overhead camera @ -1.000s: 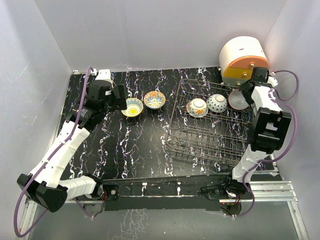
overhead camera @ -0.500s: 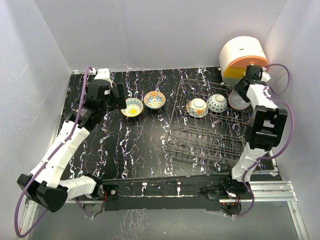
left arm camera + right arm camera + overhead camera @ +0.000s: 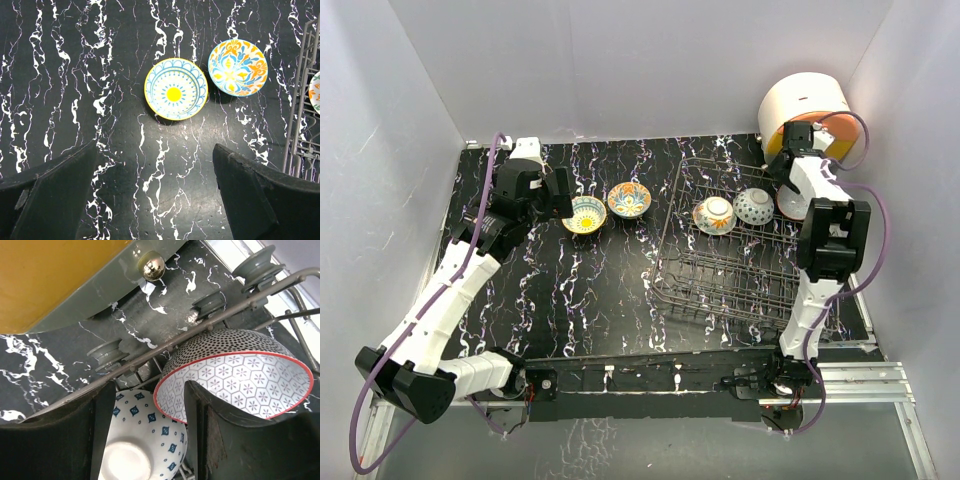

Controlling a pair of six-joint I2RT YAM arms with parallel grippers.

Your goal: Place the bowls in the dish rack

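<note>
Pale walls closed in a black, white-veined table (image 3: 590, 290). The dish rack (image 3: 725, 285) stood on the right arm's side of it, with a round white-and-orange appliance (image 3: 802, 100) just beyond the rack's far right corner.

Three bowls stood on edge in the rack's far row. The orange-patterned bowl (image 3: 714, 214) was nearest the rack's left end, its white foot ring showing. The blue-diamond bowl (image 3: 754, 206) stood beside it. The red-rimmed bowl (image 3: 240, 375), dotted outside and hexagon-patterned inside, stood at the right end, partly hidden behind the right arm in the top view.

The right gripper (image 3: 150, 390) hung over that end of the rack. Its jaws were partly apart and clamped on nothing. The red-rimmed bowl's edge and the blue-diamond bowl showed in the gap between them.

Two bowls lay upright on the table to the left of the rack, outside it. The orange floral bowl (image 3: 238, 67) was nearer the rack, and the yellow bowl (image 3: 175, 89) just beside it on the side away from the rack. The left gripper (image 3: 155, 149) hovered above the table on that same side with its jaws spread wide and empty. The yellow bowl lay just beyond its tips.
</note>
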